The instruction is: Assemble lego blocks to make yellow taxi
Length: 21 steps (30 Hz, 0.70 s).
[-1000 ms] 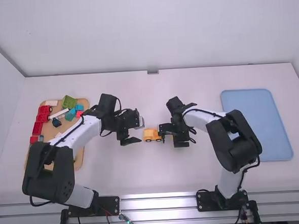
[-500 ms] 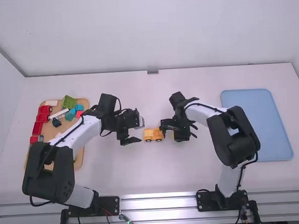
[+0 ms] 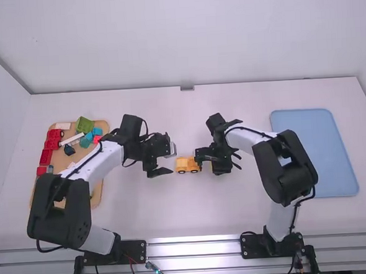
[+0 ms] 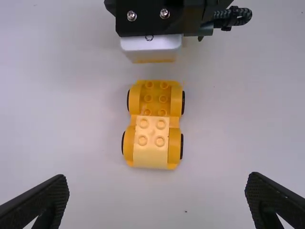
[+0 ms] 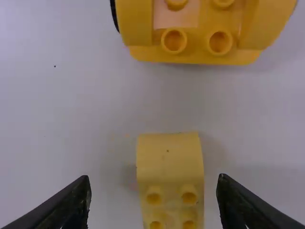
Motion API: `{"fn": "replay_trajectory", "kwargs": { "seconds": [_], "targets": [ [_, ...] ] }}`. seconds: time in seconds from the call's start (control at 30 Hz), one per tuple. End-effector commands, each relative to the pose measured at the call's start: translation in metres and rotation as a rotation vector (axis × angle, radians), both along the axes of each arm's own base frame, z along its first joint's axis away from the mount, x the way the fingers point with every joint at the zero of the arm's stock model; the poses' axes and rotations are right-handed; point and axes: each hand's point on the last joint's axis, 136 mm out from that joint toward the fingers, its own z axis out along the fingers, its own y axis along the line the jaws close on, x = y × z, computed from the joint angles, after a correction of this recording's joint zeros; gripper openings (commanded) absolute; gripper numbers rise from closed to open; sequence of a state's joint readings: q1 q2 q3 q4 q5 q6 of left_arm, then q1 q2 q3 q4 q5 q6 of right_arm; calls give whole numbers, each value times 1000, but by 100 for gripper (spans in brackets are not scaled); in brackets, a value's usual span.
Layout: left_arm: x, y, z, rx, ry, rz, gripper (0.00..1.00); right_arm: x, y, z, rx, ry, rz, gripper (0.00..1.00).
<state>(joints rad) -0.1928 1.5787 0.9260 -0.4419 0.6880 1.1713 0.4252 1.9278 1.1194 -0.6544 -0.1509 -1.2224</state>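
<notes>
Plainly, the yellow car base sits mid-worktop, long axis parallel to the near edge, paler end leftward; its front is unclear. The left gripper is spread open; so is the right gripper, around a yellow block whose studded end is cut off.

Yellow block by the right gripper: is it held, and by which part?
Nothing is held. The right gripper is open, with a gap on each side of the yellow block; the left gripper is open and empty.
</notes>
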Motion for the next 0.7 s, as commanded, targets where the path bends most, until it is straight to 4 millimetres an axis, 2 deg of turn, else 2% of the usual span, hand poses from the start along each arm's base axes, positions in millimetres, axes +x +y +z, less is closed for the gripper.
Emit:
{"fn": "replay_trajectory", "kwargs": {
  "seconds": [0.0,0.37,0.67],
  "targets": [
    [-7,-1,5,-25,-1,-10,99,0,2,0,6,9,5,69],
    [-8,-1,5,-23,4,-12,99,3,8,-1,37,-1,-10,68],
    [-8,-1,5,-23,5,-10,99,-1,6,-4,32,10,-13,62]
  ]
}}
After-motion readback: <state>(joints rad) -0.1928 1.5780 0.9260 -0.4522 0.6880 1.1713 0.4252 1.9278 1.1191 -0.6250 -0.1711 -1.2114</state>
